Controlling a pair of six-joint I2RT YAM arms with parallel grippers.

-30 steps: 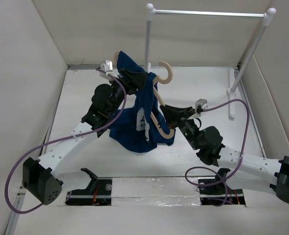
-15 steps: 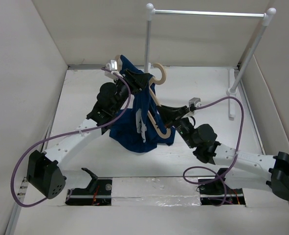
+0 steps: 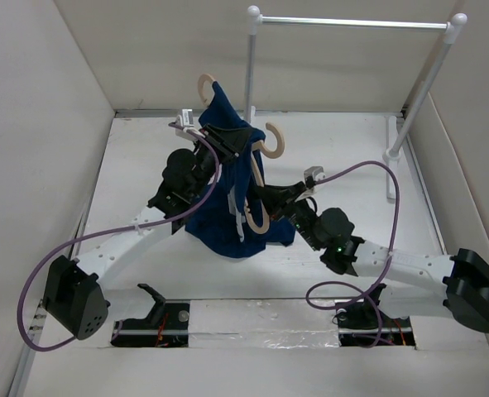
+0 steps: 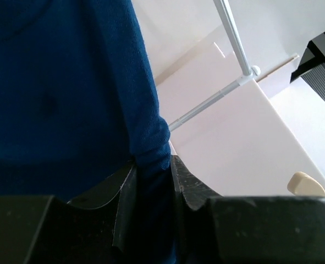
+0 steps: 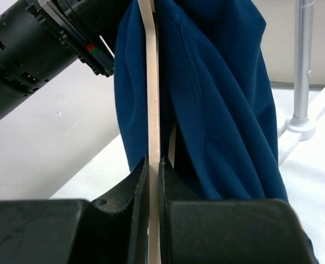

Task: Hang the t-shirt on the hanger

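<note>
left gripper (image 3: 227, 139): raised above the table (image 3: 145, 165); jaws narrow, pinching a fold at the top of the t-shirt (image 3: 226, 211), with cloth filling the gap between the fingers.
t-shirt: dark blue, hanging down from that pinch and draped over the hanger (image 3: 274, 142), hiding most of its frame.
hanger: pale wood, tilted; the hook is free at 3 o'clock of the left gripper, a rounded end pokes out at 11 o'clock, and the lower frame emerges at 5 o'clock.
right gripper (image 3: 263, 195): jaws closed on the hanger's thin bar, just beside the cloth.
rack (image 3: 352, 22): white posts and a silver bar, at 1 o'clock of the t-shirt and well apart from it.
</note>
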